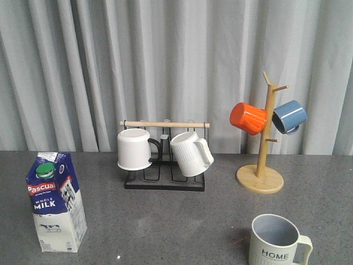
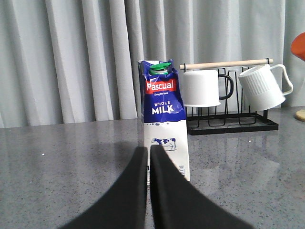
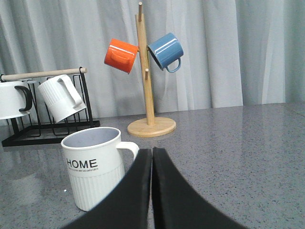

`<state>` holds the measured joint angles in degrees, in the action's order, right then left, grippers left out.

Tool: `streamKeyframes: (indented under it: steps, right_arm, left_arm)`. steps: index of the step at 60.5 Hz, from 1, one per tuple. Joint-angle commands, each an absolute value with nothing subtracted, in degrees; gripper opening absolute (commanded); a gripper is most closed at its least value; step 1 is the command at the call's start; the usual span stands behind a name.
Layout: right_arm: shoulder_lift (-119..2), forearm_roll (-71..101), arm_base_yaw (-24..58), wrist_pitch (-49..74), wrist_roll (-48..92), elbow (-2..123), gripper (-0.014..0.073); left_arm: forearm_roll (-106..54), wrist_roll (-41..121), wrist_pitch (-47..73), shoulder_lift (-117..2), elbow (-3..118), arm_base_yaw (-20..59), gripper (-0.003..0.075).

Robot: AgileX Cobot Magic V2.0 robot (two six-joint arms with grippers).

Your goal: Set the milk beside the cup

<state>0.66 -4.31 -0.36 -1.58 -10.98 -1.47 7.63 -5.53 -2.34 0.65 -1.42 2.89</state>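
Observation:
The milk carton (image 1: 55, 201) stands upright at the front left of the grey table, blue above, white below, green cap, red "Pascual" label. It also shows in the left wrist view (image 2: 164, 114), just beyond my left gripper (image 2: 148, 151), which is shut and empty. The cream "HOME" cup (image 1: 276, 242) stands at the front right, handle to the right. In the right wrist view the cup (image 3: 94, 167) is beside my right gripper (image 3: 152, 153), which is shut and empty. Neither gripper shows in the front view.
A black rack (image 1: 164, 182) with a wooden bar holds a plain white mug with a black handle (image 1: 135, 148) and a ribbed white mug (image 1: 191, 153) at the back middle. A wooden mug tree (image 1: 260, 178) at the back right carries an orange mug (image 1: 248, 118) and a blue mug (image 1: 289, 116). Grey curtain behind.

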Motion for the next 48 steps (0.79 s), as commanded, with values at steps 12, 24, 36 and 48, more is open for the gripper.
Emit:
streamKeyframes:
  steps: [12,24,36,48]
  right_arm:
    - [1.20,-4.73,-0.59,-6.22,-10.65,-2.03,-0.0005]
    - [1.20,-4.73,-0.59,-6.22,-10.65,-2.03,-0.0005]
    - [1.20,-4.73,-0.59,-6.22,-10.65,-2.03,-0.0005]
    - [1.20,-4.73,-0.59,-6.43,-10.61,-1.97,-0.0005]
  left_arm:
    - [7.07,-5.95,-6.54,1.33,-2.54,2.88,-0.0008]
    - [7.07,-5.95,-6.81,1.33,-2.54,2.88,-0.0008]
    - [6.97,-6.02,-6.95,1.33,-2.54,2.88,-0.0008]
    - [3.89,-7.72,-8.54,1.33,-2.54,2.88,-0.0008]
